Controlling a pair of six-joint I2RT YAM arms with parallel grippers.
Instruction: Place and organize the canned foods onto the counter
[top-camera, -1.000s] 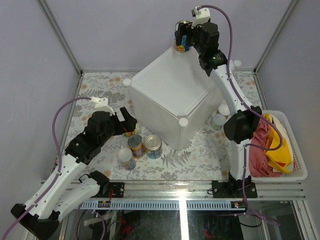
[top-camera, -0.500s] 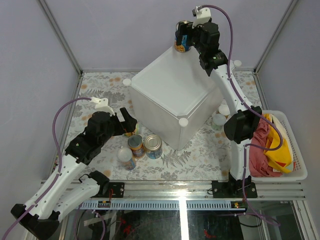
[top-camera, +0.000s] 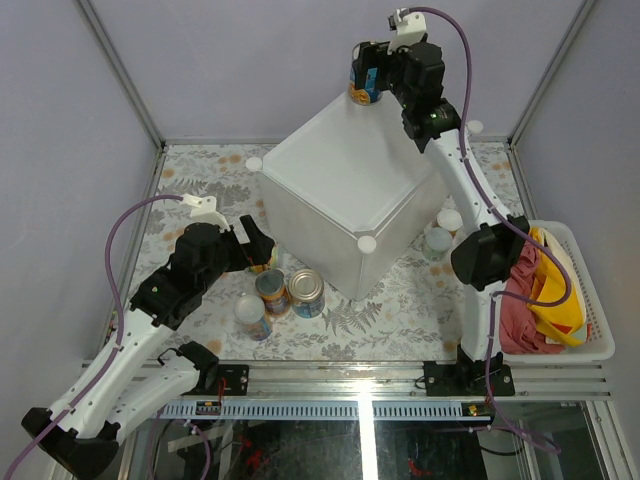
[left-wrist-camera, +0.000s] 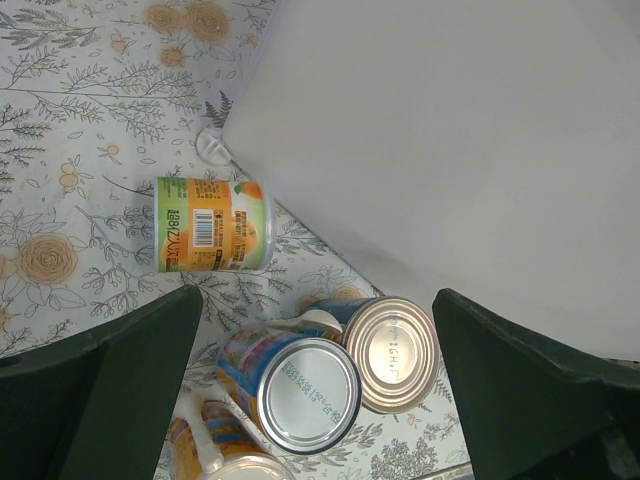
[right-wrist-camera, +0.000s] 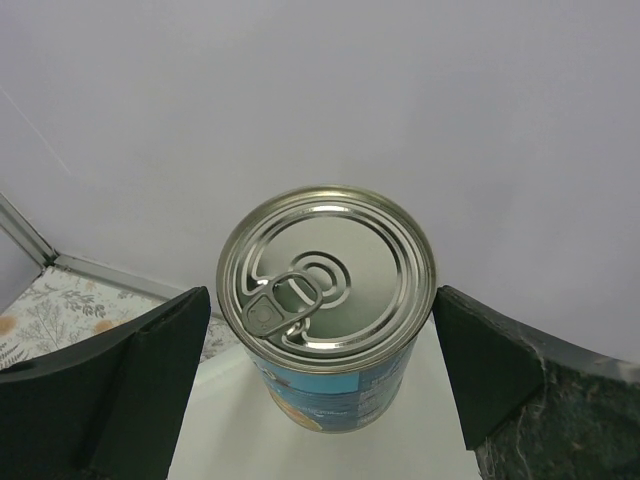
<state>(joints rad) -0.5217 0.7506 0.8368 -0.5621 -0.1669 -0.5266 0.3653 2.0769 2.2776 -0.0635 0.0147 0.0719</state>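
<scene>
Silver-topped, blue-labelled tin (top-camera: 365, 88) stands upright at the counter (top-camera: 340, 180)'s far corner, between the right claw (top-camera: 369, 72)'s spread jaws. A sideways drift on withdrawal could knock it off the edge.

Left wrist: left claw (left-wrist-camera: 315, 330) equally apart above two upright tins (left-wrist-camera: 308, 393), an orange tin (left-wrist-camera: 215, 224) lying just beyond.

Right wrist: pull-tab lid undented, fingers (right-wrist-camera: 120, 385) clear on both sides.

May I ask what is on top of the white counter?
On the counter, one blue-labelled can stands upright at the far corner, flanked by the open right gripper. The arm hides the surface beside it.
</scene>
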